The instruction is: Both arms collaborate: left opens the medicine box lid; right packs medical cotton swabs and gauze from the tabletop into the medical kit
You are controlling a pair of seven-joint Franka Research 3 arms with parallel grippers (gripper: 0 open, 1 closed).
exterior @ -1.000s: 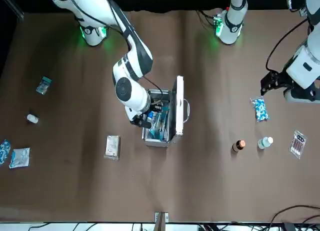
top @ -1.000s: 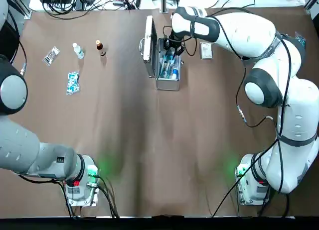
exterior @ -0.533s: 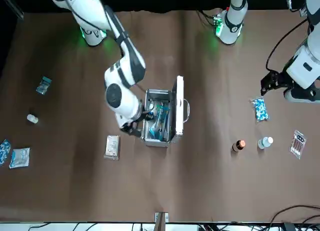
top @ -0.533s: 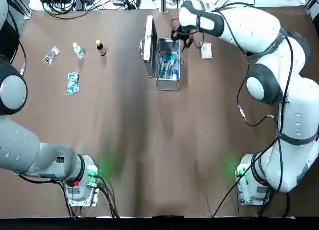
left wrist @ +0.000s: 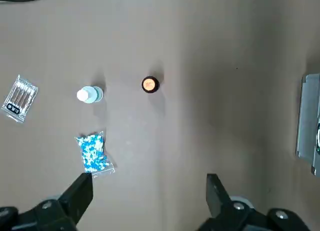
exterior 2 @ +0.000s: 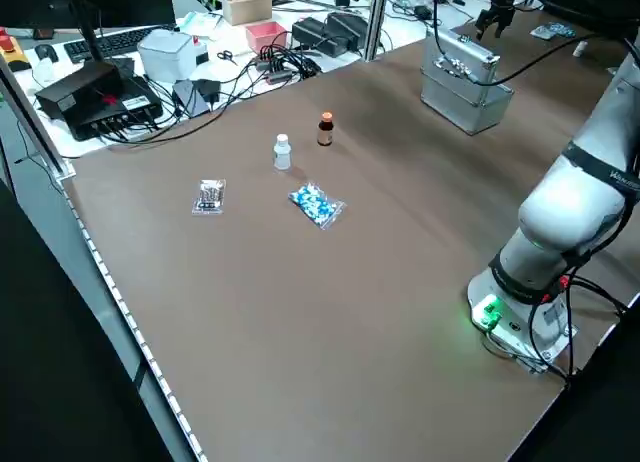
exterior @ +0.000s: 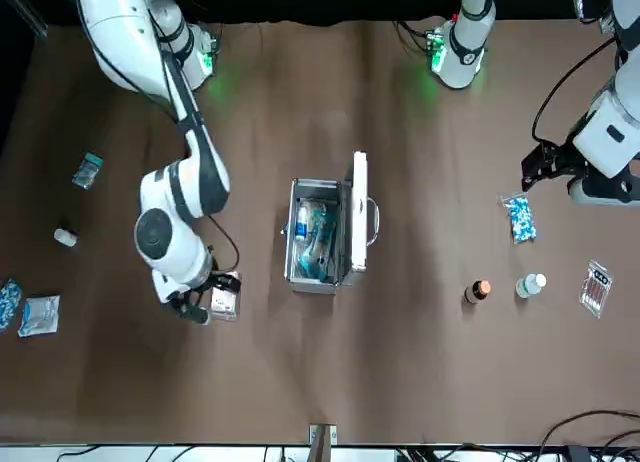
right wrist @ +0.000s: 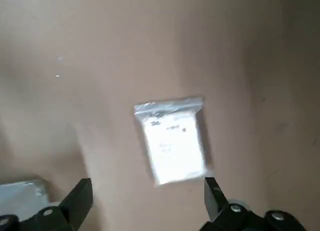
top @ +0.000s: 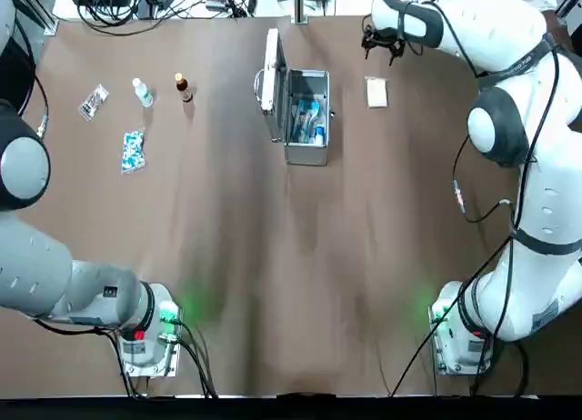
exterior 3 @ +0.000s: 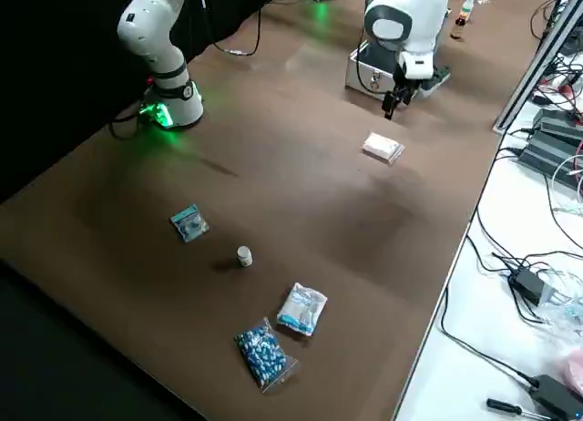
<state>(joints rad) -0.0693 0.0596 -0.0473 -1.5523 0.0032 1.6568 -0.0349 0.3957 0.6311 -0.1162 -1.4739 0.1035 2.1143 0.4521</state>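
The medical kit (top: 306, 155) stands open at the far middle of the tabletop (top: 273, 256). Its medicine box lid (top: 271, 70) is upright on the robot's left side of the case. The blue-and-white medical cotton swabs (top: 307, 118) lie inside the case. The white gauze (top: 376, 92) lies flat on the table to the right of the kit. My right gripper (right wrist: 145, 196) hangs open and empty just above the gauze (right wrist: 174, 139), apart from it. My left gripper (left wrist: 148, 191) is open and empty, high over the table's left side, far from the lid (left wrist: 307, 122).
A brown bottle (top: 183, 86), a white bottle (top: 142, 92), a blue-speckled packet (top: 133, 151) and a clear sachet (top: 93, 101) lie left of the kit. A teal sachet (exterior: 88, 169), a small white bottle (exterior: 65, 237) and two packets (exterior: 40, 315) sit far right. Cables line the far edge.
My right gripper has come away from over the case and swung right to hover by the gauze. The blue-and-white packet stayed in the case. The left arm has not moved.
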